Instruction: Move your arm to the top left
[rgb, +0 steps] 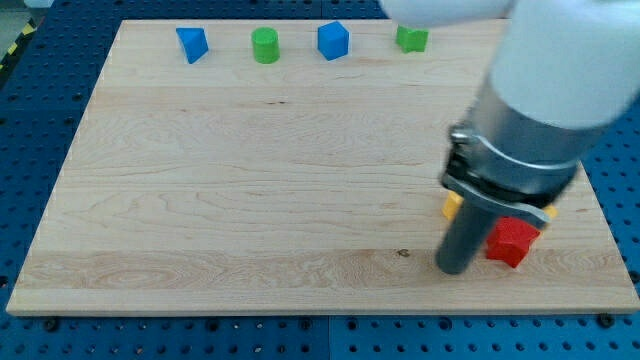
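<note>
The task is barely begun, as far as I can judge: my tip (455, 270) sits low toward the view's right on the wooden tabletop (250, 200), and the top left corner (135, 35), where the arm is to go, lies well apart from it, up and far to the view's left. Nearly the whole diagonal crossing is left to do.

There is no hand here to be wide, narrow or holding anything; the arm ends in a plain dark rod, and only its lower end meets the board.

Just to the view's right of my tip is a red block (511, 241), close beside the rod; I cannot tell whether they touch. A yellow block (452, 205) peeps out just above my tip, mostly hidden behind the arm, so its shape is unclear.

Far above my tip, along the top edge, stand four blocks: a green one (411, 39) partly covered by the arm, then leftward a blue cube (333, 40), a green cylinder (265, 45), and a blue block (192, 44) nearest the target corner. The open wood between my tip and that corner looks free of blocks, so a straight diagonal should meet nothing until it nears the blue block there.
</note>
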